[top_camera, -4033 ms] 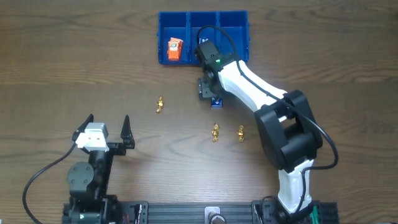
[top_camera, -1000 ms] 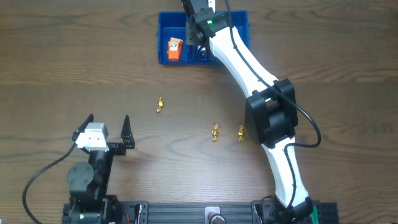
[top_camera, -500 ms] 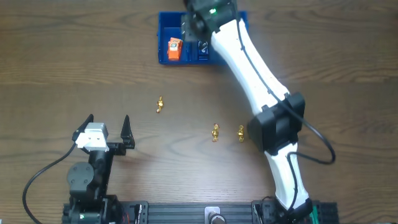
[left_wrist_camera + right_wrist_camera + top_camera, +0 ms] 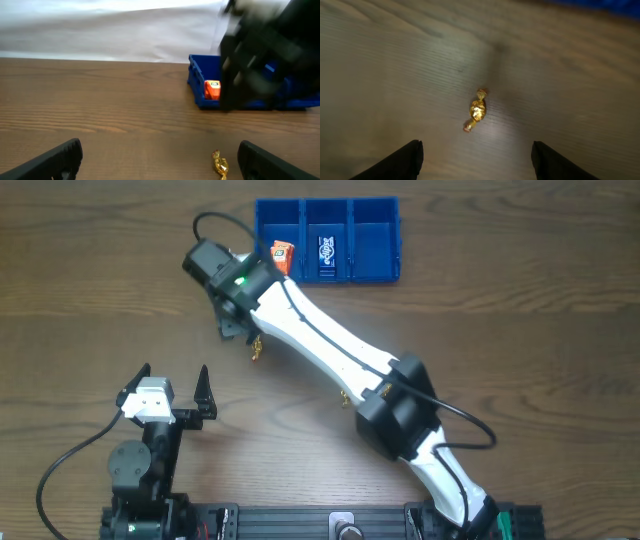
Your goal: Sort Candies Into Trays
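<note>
The blue three-compartment tray (image 4: 390, 240) stands at the table's far edge. An orange candy (image 4: 283, 256) lies in its left compartment and a blue candy (image 4: 326, 252) in the middle one. A gold-wrapped candy (image 4: 257, 350) lies on the table left of centre. My right gripper (image 4: 238, 330) hangs open just above it, and in the right wrist view the gold candy (image 4: 476, 112) sits a little ahead of the right gripper (image 4: 477, 167). My left gripper (image 4: 175, 377) stands open near the front left, holding nothing. The left wrist view shows the gold candy (image 4: 220, 165), tray (image 4: 197, 92) and orange candy (image 4: 212, 90).
Another gold candy (image 4: 345, 395) peeks out beside the right arm near the table's middle. The right arm stretches diagonally across the centre of the table, and its blurred dark wrist (image 4: 260, 55) stands in front of the tray. Bare wood lies to the far left and right.
The right gripper carried the blue candy from the table to the tray's middle compartment and let it go. It then swung left and down to the left gold candy. The left arm stayed still.
</note>
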{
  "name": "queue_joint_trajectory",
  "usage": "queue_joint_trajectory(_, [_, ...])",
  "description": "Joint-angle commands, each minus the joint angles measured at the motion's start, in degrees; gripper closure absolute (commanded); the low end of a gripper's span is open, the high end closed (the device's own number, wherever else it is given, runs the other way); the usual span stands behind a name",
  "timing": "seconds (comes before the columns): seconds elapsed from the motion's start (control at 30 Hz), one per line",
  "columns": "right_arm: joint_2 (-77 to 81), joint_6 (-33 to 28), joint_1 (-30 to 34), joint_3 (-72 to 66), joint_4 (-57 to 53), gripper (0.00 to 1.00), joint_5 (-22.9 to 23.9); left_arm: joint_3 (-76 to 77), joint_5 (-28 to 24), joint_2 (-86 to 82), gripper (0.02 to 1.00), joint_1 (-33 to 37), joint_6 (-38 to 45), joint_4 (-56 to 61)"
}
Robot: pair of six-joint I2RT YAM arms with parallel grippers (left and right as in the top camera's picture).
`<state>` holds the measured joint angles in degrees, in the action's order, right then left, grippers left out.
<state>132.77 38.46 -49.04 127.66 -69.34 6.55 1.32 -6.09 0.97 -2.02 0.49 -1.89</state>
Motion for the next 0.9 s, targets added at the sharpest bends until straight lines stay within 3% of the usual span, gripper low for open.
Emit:
queue_joint_trajectory(0.03, [5.99,4.11,-0.11,-0.94,1.86,0.290,-1.81,-1.01,-0.98,-0.28,0.020,0.22,0.81,-2.05])
queue_joint_trajectory(0.37, [11.89,8.04,-0.35,-0.94,1.73,0.316,-2.45,-1.01,-0.98,-0.28,0.023,0.22,0.81,-2.05])
queue_joint_trajectory(0.9, [12.13,10.23,-0.07,-0.94,3.56,0.483,-2.19,-1.01,-0.98,-0.28,0.020,0.22,0.81,-2.05])
